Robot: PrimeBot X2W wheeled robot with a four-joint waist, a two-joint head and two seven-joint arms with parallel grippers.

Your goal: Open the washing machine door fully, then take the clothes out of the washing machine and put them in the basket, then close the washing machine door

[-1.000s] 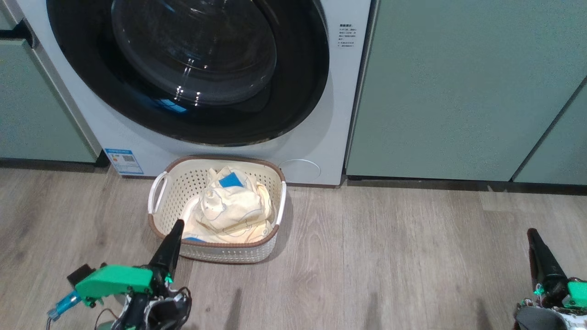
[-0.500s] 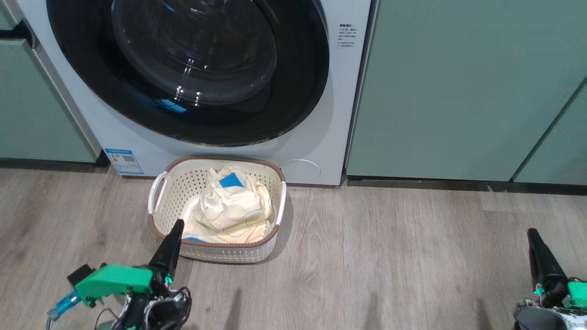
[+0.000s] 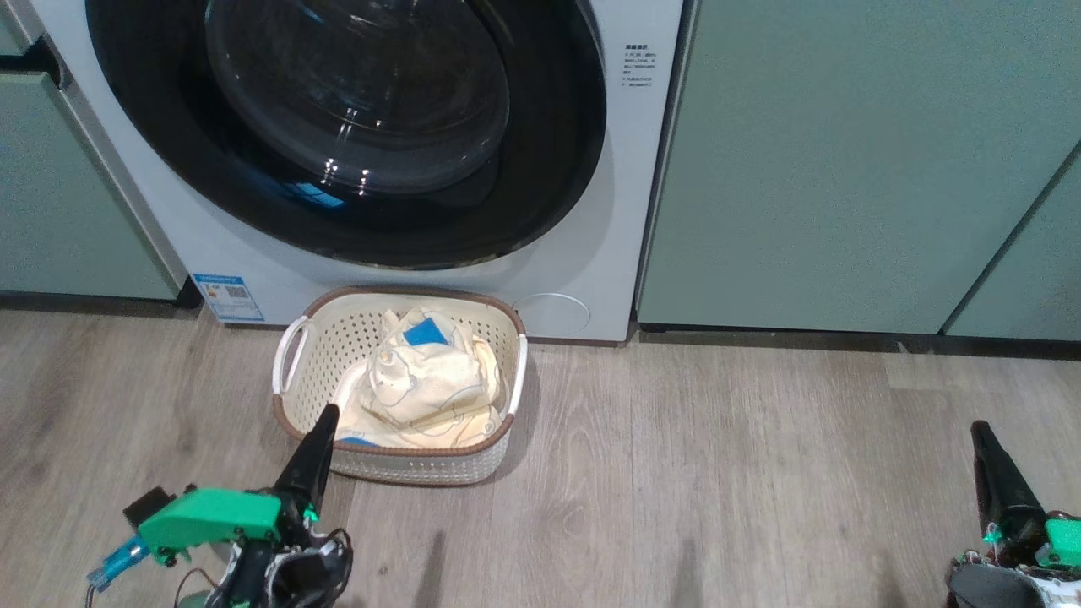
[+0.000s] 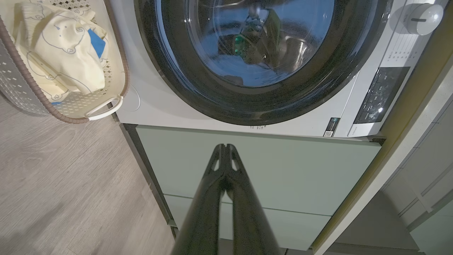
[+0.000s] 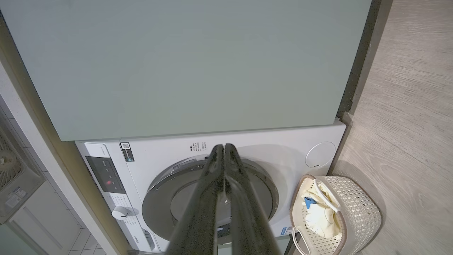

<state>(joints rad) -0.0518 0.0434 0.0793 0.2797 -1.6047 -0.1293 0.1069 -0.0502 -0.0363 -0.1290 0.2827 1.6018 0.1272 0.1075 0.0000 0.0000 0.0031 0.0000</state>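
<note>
Head view: left hand [image 3: 326, 415] and right hand [image 3: 982, 432] are both pinched closed, empty. The clothes [image 3: 426, 384] — soft, light, easiest pinched at a raised fold — lie heaped in the basket [image 3: 422, 469] just ahead of the left hand; washing machine door [image 3: 553, 169] beyond looks shut.

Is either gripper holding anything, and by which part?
Nothing is held: left gripper and right gripper are shut and empty; the clothes lie in the basket.

Glossy black rim, clear glass on the washing machine door [image 3: 557, 169]; perforated plastic basket [image 3: 422, 469]; soft cloth clothes [image 3: 422, 388]; matt wood-grain floor [image 3: 718, 464].
</note>
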